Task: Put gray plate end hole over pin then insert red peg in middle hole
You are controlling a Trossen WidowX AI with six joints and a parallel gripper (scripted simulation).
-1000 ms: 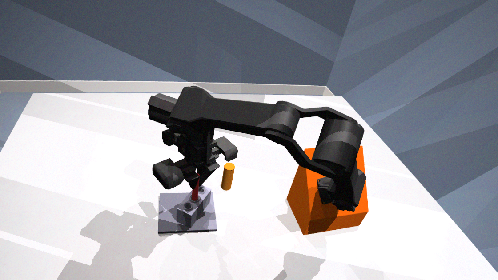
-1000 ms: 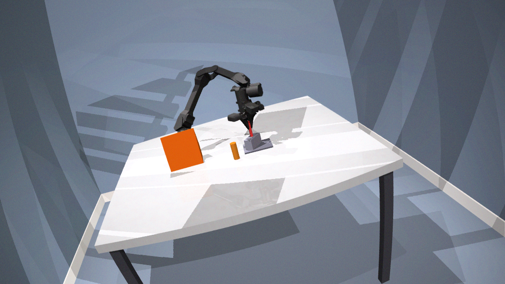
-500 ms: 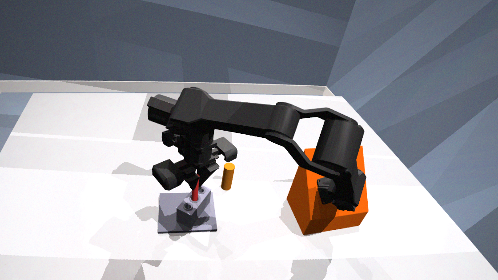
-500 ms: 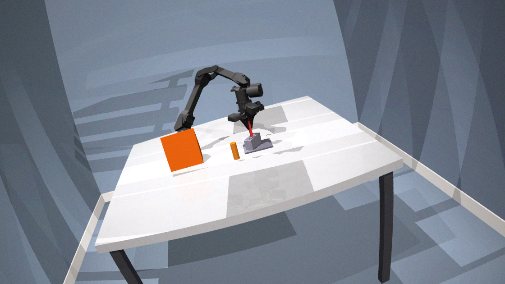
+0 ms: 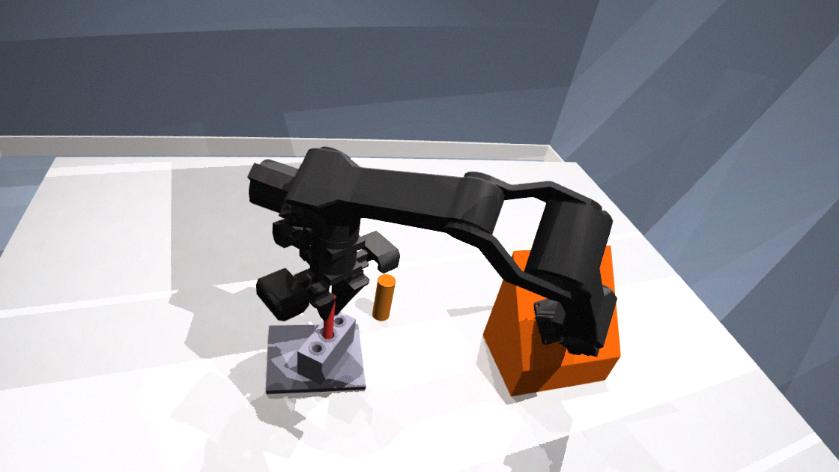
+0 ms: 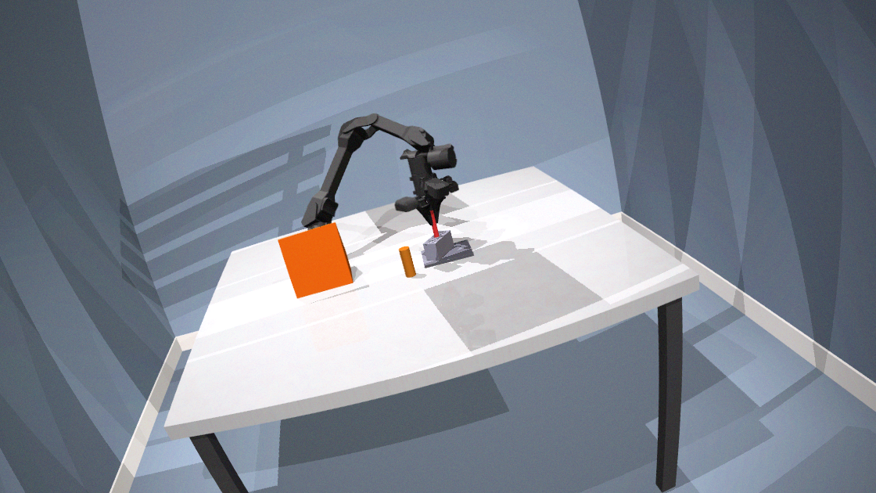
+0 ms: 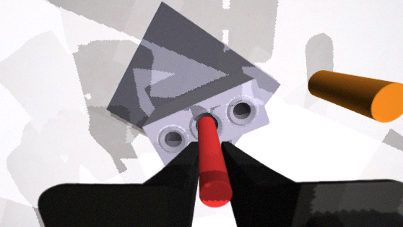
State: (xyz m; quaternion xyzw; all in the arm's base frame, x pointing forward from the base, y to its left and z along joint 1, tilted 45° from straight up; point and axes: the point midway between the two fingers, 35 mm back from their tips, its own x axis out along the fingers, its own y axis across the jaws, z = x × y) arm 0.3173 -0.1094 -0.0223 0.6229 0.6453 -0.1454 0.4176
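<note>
Gripper (image 5: 331,314) (image 6: 433,224) (image 7: 209,148) of matte black comes first as we look down from the wrist, its two tapered fingers drawn in narrow and holding the slim red cylindrical peg (image 5: 329,325) (image 6: 436,229) (image 7: 213,159). We see the peg's lower end in the mouth of the middle hole, with much of its length standing above. Beneath, the gray three-hole plate (image 5: 312,362) (image 6: 436,248) (image 7: 224,116), a thick oblong block, lies flat on the thin gray square base (image 5: 281,375) (image 6: 463,251) (image 7: 159,32), set askew to its edges. We cannot make out the pin in either end hole.

Off to one side of the base, well apart from the peg, we find an upright orange cylinder (image 5: 383,299) (image 6: 407,262) (image 7: 347,90). Farther away stands a big bright-orange box (image 5: 507,352) (image 6: 315,260), next to the foot of the black jointed arm (image 5: 404,196) (image 6: 392,125). All this is on a white table (image 5: 117,234) (image 6: 293,368), and beyond it we see blue-gray walls (image 5: 234,76) (image 6: 367,61).
</note>
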